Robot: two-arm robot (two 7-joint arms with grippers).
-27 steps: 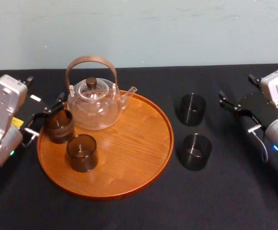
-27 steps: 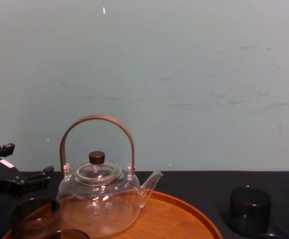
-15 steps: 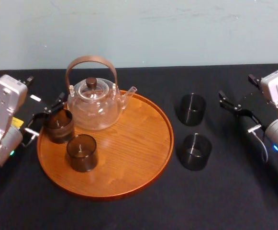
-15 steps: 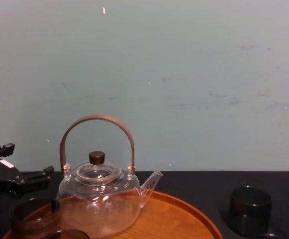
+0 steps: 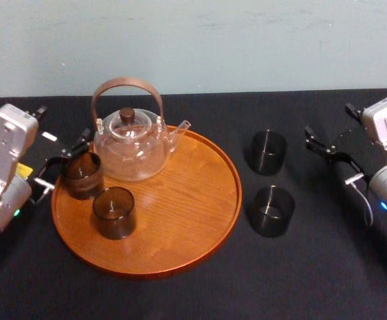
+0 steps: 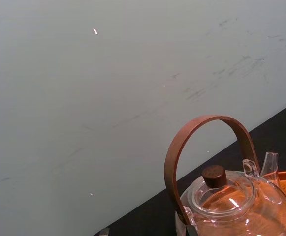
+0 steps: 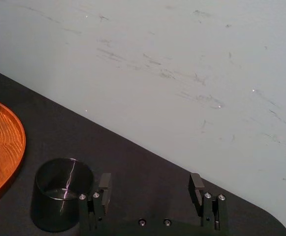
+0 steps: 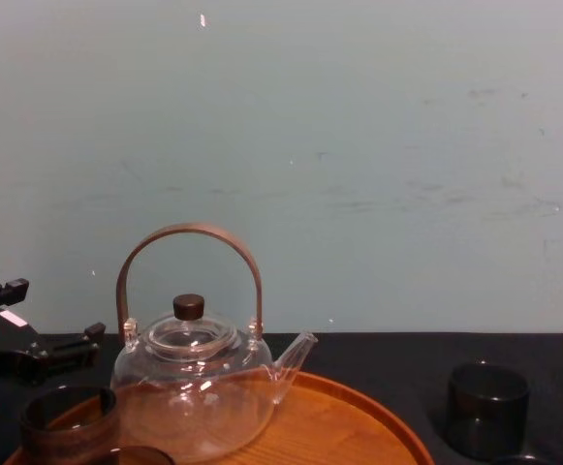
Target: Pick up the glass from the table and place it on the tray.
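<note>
Nothing is seen shifted since before. The left hand (image 5: pixel 66 162) is kept spread wide near a dark glass (image 5: pixel 81 175) set inside the tray (image 5: pixel 180 220) at its left rim. The right hand (image 7: pixel 150 183), opened wide, is held right of the tray, beside another glass (image 5: pixel 268 152) on the counter (image 5: pixel 313 267).

Head looks down, chest level; both share tray (image 5: pixel 180 200).

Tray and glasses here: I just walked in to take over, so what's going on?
A glass teapot, a rear glass and a front glass sit on the tray. A far glass and a near glass stand on the table. The left gripper, fingers open, is at the rear glass by the tray's edge. The right gripper, fingers open, holds nothing near the far glass.
</note>
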